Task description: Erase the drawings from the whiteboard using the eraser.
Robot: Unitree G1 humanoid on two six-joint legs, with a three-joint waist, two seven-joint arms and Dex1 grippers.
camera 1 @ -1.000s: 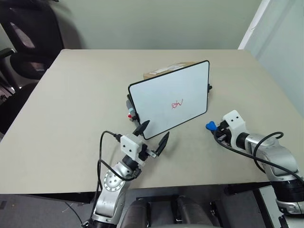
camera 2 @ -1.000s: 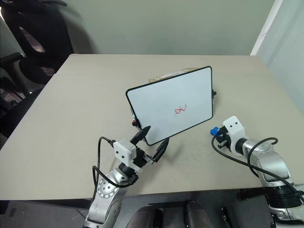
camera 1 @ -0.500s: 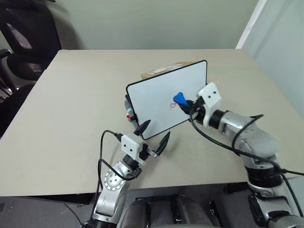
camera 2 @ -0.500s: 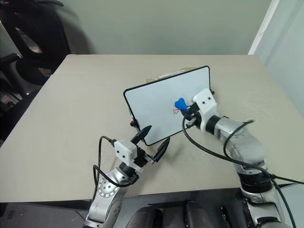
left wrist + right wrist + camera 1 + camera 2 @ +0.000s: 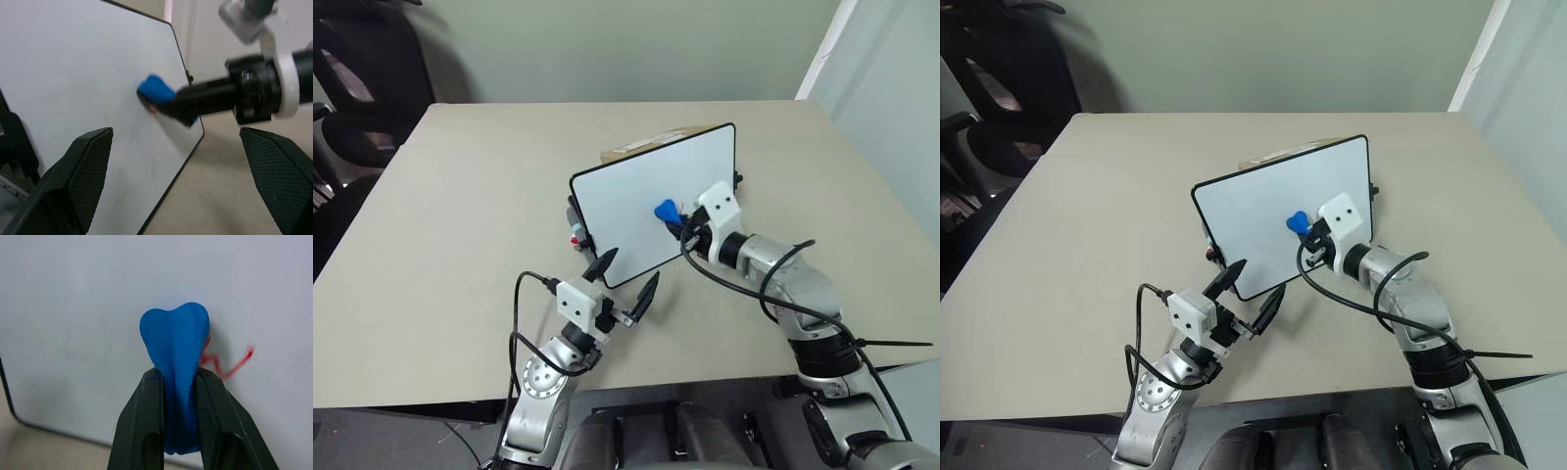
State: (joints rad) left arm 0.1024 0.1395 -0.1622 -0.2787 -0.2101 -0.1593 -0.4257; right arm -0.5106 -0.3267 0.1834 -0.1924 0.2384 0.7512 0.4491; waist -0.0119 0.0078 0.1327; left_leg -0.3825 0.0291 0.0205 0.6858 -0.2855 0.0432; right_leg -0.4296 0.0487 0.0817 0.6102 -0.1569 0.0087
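The whiteboard [image 5: 636, 196] stands tilted on the table, leaning back against a cardboard box. My right gripper [image 5: 677, 217] is shut on the blue eraser [image 5: 665, 210], which presses against the board's face over the drawings. In the right wrist view the eraser [image 5: 177, 352] covers most of the red drawings [image 5: 230, 364], whose end pokes out beside it. The left wrist view shows the eraser [image 5: 155, 90] on the board with a red trace under it. My left gripper [image 5: 625, 278] is open, just in front of the board's lower rim, holding nothing.
A brown cardboard box [image 5: 641, 147] lies behind the board. A red-tipped marker [image 5: 575, 236] sits at the board's left lower corner. Black office chairs [image 5: 352, 88] stand off the table's far left. The table edge [image 5: 656, 387] runs close in front of me.
My right gripper carried the eraser up and left from the table beside the board onto the board's face, over the red drawing. The left gripper stayed put.
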